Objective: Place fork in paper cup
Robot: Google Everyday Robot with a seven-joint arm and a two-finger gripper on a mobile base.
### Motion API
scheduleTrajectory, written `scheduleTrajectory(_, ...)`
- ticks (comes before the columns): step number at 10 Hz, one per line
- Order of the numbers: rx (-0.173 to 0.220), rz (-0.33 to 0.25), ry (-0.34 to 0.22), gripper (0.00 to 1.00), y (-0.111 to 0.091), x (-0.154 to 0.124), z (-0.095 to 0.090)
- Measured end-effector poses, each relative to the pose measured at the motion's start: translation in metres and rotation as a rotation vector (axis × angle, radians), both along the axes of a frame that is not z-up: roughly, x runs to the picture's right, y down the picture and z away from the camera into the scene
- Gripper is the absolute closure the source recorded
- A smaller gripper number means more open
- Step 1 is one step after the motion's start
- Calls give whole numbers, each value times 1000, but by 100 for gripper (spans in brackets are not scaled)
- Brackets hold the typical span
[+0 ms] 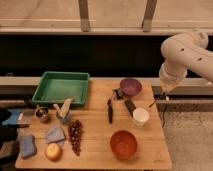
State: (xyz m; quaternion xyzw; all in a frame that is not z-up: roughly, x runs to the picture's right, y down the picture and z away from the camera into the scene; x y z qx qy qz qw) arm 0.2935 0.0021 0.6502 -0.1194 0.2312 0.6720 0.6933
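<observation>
You're looking at a pale wooden table, its planks smooth and rectangular. The robot's glossy white arm curves in from the right, its upper end cut off by the frame. Below it, the gripper hangs over the table's right edge, pressed together on the fork, a thin silvery sliver whose tines you can't make out. The round white paper cup stands near, below-left.

Even bright light on table; whole view soft; claw beside table's right edge blurred.
</observation>
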Motion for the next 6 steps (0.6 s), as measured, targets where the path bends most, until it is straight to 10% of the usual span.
scheduleTrajectory(6,-20,-39,-45,100,22,-25,8)
